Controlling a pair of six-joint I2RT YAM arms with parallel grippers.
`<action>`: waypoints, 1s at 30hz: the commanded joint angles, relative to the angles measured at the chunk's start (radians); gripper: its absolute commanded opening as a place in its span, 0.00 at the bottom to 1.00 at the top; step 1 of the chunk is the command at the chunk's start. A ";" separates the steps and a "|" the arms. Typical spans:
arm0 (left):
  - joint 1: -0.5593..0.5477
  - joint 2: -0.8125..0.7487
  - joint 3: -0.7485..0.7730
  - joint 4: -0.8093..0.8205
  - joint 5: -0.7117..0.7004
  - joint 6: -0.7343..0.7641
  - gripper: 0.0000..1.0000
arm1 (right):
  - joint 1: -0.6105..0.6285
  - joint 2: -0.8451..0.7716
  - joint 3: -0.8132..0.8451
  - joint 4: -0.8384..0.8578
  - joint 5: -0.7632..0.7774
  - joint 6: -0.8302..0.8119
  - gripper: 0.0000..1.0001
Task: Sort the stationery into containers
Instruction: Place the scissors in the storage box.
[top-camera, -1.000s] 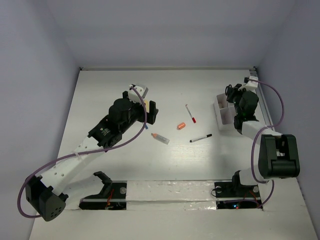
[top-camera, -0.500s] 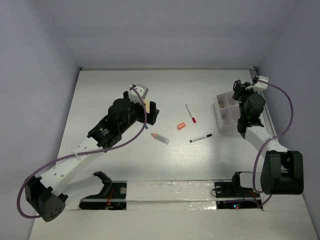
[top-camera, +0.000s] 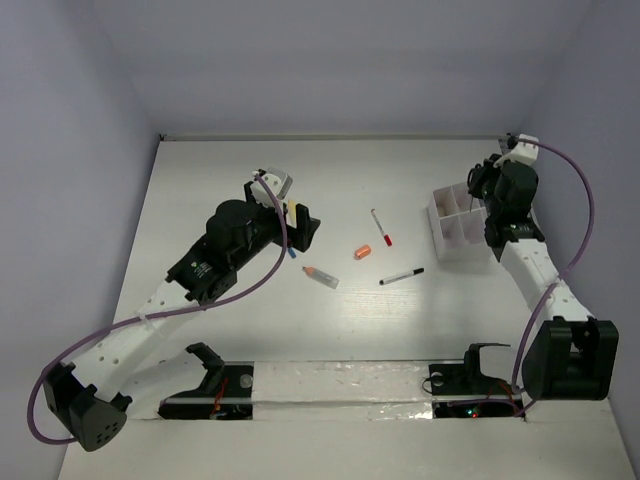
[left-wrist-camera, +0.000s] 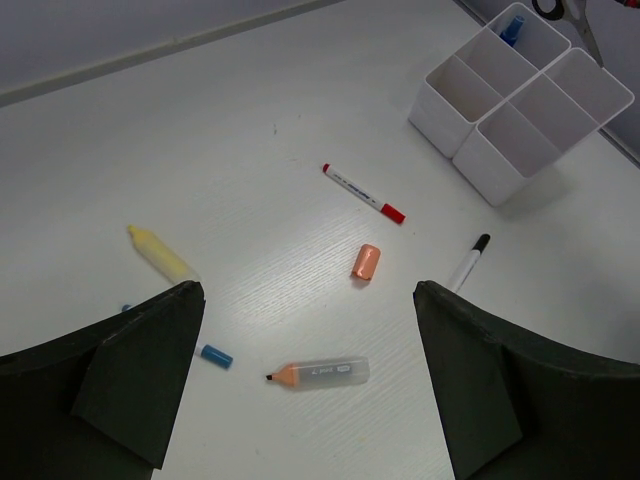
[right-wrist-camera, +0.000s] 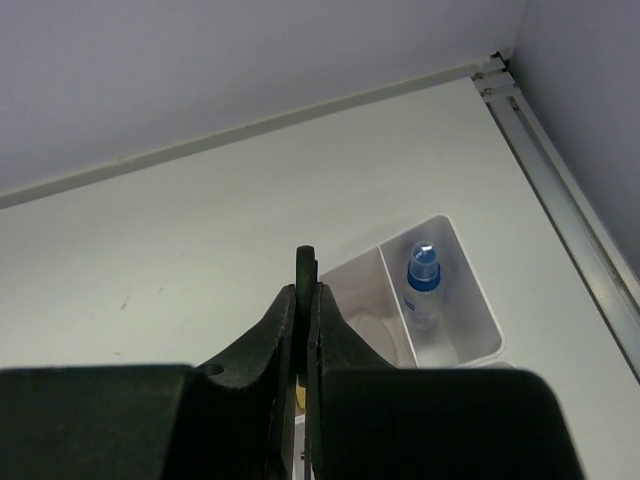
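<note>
My L fingers (left-wrist-camera: 140, 370) are spread wide w/ nothing btw them. The left gripper (top-camera: 290, 203) hangs above the white table (top-camera: 450, 330), off its surface. My R fingers (right-wrist-camera: 285, 330) are pressed flat together and pinch a pair of scissors. In the top view the right gripper (top-camera: 478, 182) sits at 1 o'clock of the white plastic organizer box with six compartments (top-camera: 447, 243), over its far corner.

R wrist view: a blue-capped white tube (right-wrist-camera: 423, 285) stands in one compartment, approx 4 o'clock from my fingertips. L wrist view puts it in the box's farthest cell.

Loose stationery lies mid-table. Ref pt is the short orange plastic cap (top-camera: 362, 252):
- white pen with a red cap (top-camera: 380, 228) at 1 o'clock
- white-barrelled marker with a black cap (top-camera: 401, 276) at 4 o'clock
- clear crayon with an orange tip (top-camera: 320, 277) at 8 o'clock
- box out at 2–3 o'clock

These lie apart, none touching.

L wrist view: a pale yellow stick (left-wrist-camera: 160, 255) lies at 9 o'clock of the cap, near one of my L fingers. A blue-tipped pen (left-wrist-camera: 213, 354) pokes out beside that finger, rest hidden.
</note>
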 joint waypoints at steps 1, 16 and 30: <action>-0.002 -0.027 -0.001 0.050 0.021 -0.011 0.84 | -0.008 0.035 0.127 -0.197 -0.052 0.008 0.00; -0.002 -0.011 -0.001 0.052 0.014 -0.008 0.85 | -0.008 0.177 0.385 -0.570 -0.060 0.010 0.00; -0.002 -0.020 -0.003 0.052 0.019 -0.011 0.85 | -0.008 0.146 0.418 -0.661 -0.068 0.007 0.00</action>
